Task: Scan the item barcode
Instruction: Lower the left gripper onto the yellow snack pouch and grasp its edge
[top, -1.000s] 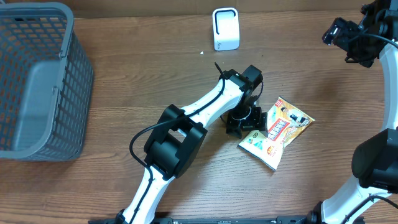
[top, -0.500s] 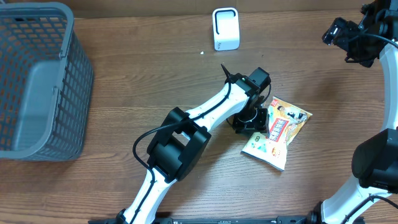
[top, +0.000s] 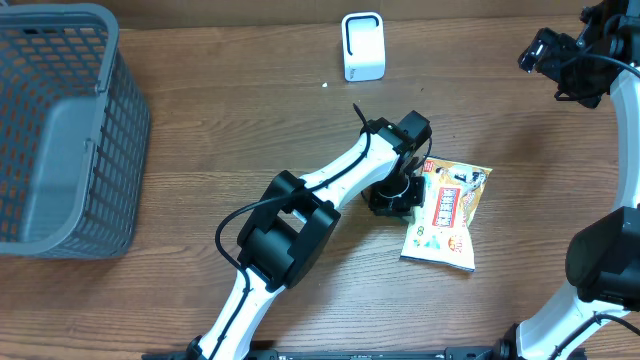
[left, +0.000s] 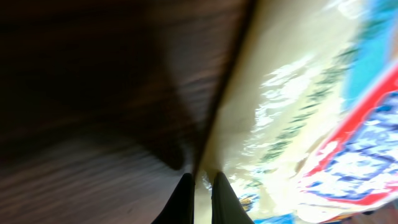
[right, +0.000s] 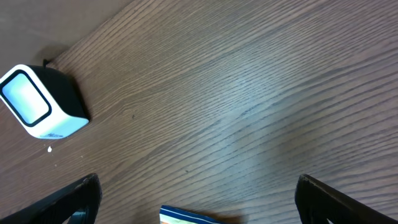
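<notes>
The item is a flat snack packet (top: 447, 215), cream with red, blue and yellow print, lying on the wooden table right of centre. My left gripper (top: 402, 192) sits low at its left edge. In the left wrist view the two black fingers (left: 185, 200) are nearly together, and the left gripper (left: 202, 186) is shut on the packet's (left: 292, 118) thin cream edge. The white scanner (top: 362, 46) stands at the back of the table. My right gripper (top: 548, 55) hovers high at the far right, open wide and empty. In its view the right gripper (right: 198, 182) looks down on the scanner (right: 40, 102) and a corner of the packet (right: 186, 216).
A grey plastic basket (top: 60, 130) fills the left side of the table. The right arm's base (top: 605, 265) stands at the front edge, right of centre. Bare wood (top: 250, 110) lies between the basket, the scanner and the packet.
The left gripper's fingers have closed on the packet's left edge. The packet has swung from a diagonal lie to nearly square with the table. The right arm has not moved.
</notes>
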